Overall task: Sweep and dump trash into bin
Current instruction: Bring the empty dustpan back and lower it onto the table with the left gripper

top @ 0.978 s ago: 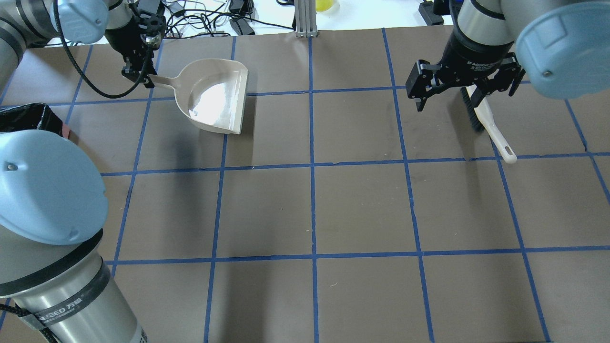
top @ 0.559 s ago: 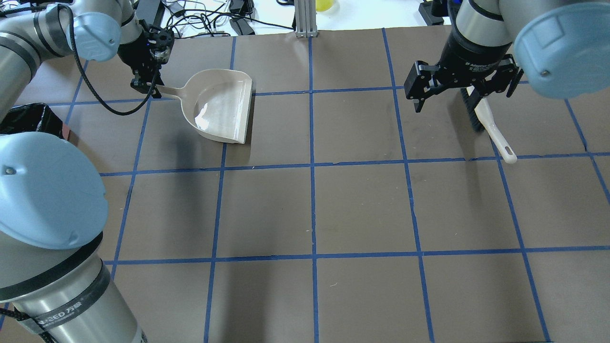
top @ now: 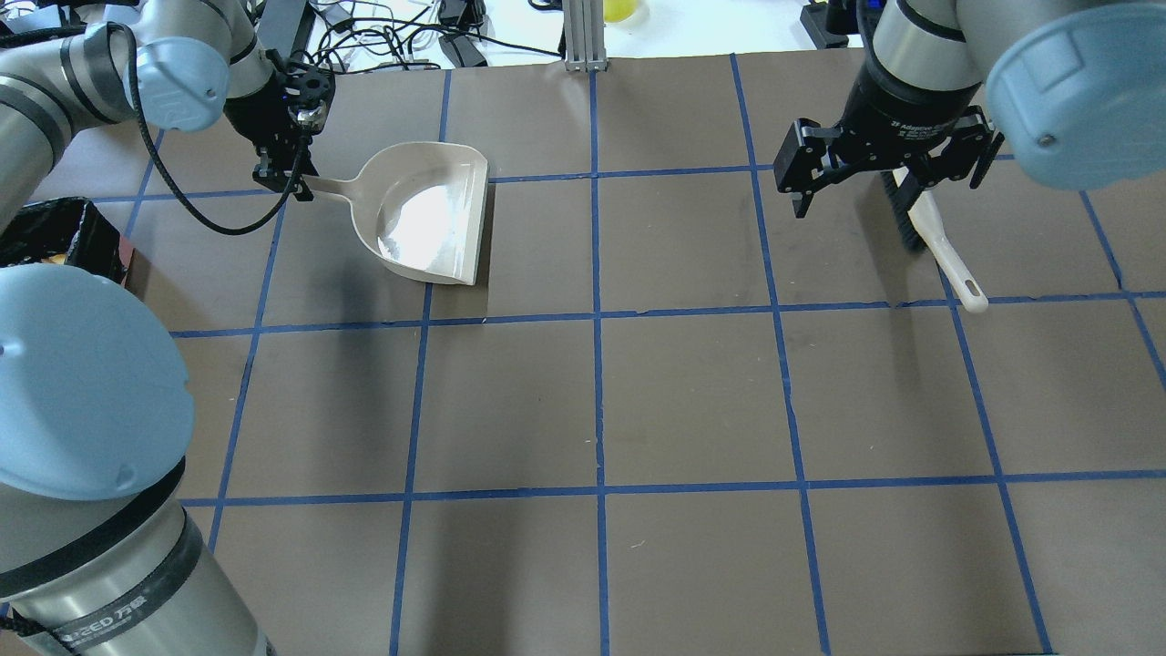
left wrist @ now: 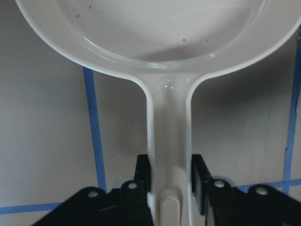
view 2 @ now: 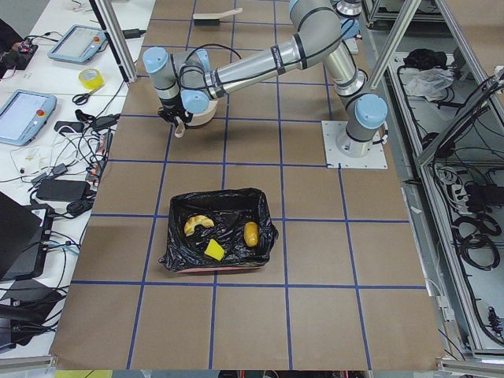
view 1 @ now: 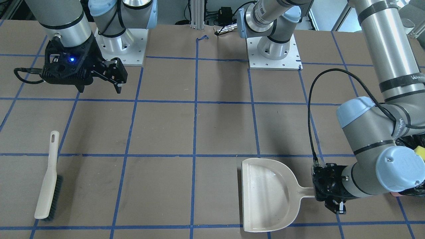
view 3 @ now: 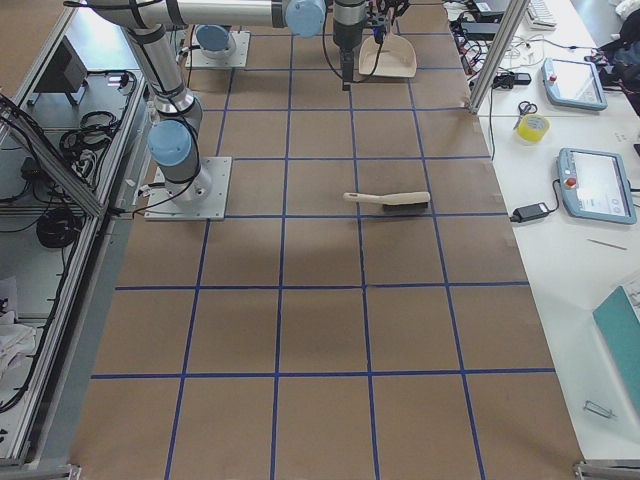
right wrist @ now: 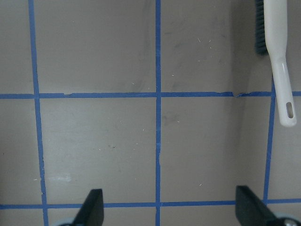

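A: Fingers [left wrist: 142, 172] of left gripper [left wrist: 170, 172], wrist view?
B: Pinched on the dustpan [left wrist: 160, 47] handle, both sides.
A: Overhead now.
B: Stretched far forward on the left; spread wide, holding nothing, right gripper [top: 893, 191] pointing down near the brush [top: 947, 257].
A: And the trash [view 2: 250, 233]?
B: Sitting in the bin [view 2: 177, 236], side view, well apart from both.

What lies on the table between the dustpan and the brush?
Nothing: between dustpan and brush only bare taped table shows, in the front-facing view.
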